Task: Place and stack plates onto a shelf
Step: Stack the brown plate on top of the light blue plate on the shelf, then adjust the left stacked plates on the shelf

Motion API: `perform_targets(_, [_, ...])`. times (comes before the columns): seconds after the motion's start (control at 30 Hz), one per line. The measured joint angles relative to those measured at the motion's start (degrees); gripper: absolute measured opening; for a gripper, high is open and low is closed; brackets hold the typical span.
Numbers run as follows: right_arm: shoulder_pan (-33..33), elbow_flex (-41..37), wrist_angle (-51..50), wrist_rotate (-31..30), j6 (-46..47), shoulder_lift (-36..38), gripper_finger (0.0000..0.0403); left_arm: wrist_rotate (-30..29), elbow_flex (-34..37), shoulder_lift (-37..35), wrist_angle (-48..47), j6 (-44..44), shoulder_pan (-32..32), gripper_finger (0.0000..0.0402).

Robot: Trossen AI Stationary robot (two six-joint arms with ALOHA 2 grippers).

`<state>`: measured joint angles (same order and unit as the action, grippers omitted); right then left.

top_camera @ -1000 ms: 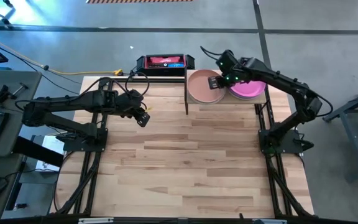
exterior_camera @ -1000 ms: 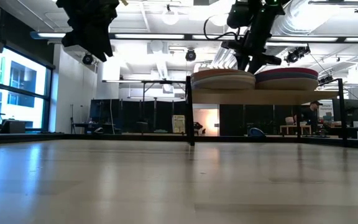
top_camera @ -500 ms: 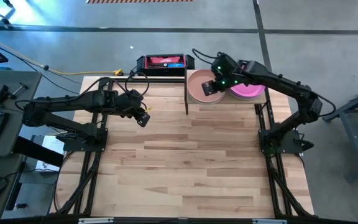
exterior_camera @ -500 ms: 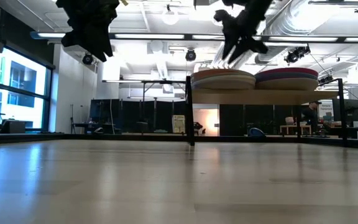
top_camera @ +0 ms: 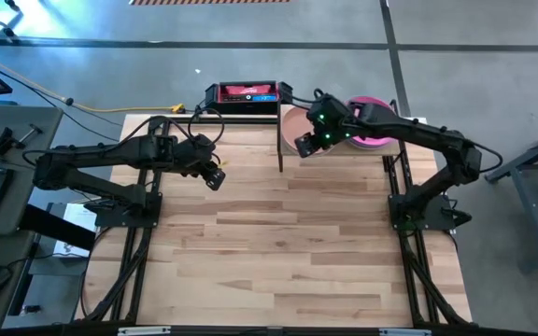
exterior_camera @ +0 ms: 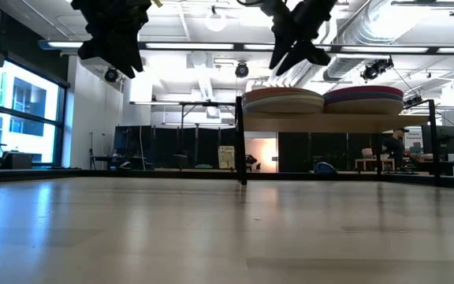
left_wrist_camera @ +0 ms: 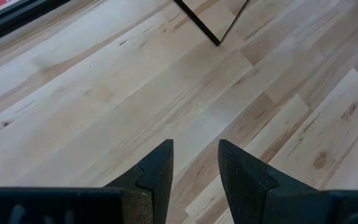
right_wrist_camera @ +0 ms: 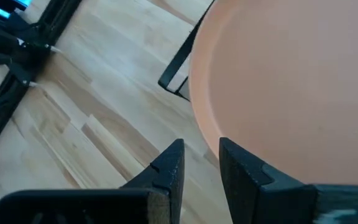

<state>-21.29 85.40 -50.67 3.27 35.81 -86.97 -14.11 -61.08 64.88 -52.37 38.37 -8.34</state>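
A: Hovering empty, the right gripper (top_camera: 304, 145) shows only a narrow gap, just off the peach plate (right_wrist_camera: 291, 87) topping the shelf's (exterior_camera: 329, 122) nine-o'clock stack.

B: Stacking looks finished; next, pull clear. The left gripper (left_wrist_camera: 194, 168) waits, narrowly parted.

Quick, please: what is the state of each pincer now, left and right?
Left pincer: open, holding nothing.
Right pincer: open, empty, above the peach plate.

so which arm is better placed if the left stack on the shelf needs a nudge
The right. Its end effector hangs at the front edge of the peach plate topping that stack, with nothing held. The left end effector waits over bare table, beyond the shelf post.
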Motion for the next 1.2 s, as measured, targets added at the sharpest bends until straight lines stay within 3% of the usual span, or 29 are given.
perform_targets(0.33, [1.14, -0.04, 0.43, -1.29, 0.16, -3.68, 0.0081, 0.0, 0.0, 0.0, -0.01, 0.0, 0.02, 0.0115])
perform_targets(0.93, [-3.86, -0.04, 0.04, -3.13, 0.18, -6.02, 0.0081, 0.0, 0.0, 0.0, -0.04, -0.98, 0.02, 0.0115])
perform_targets(1.2, [-3.72, 0.22, 0.13, 3.0, -0.24, -4.42, 0.0081, -0.02, 0.0, 0.0, -0.04, -1.09, 0.0, 0.0115])
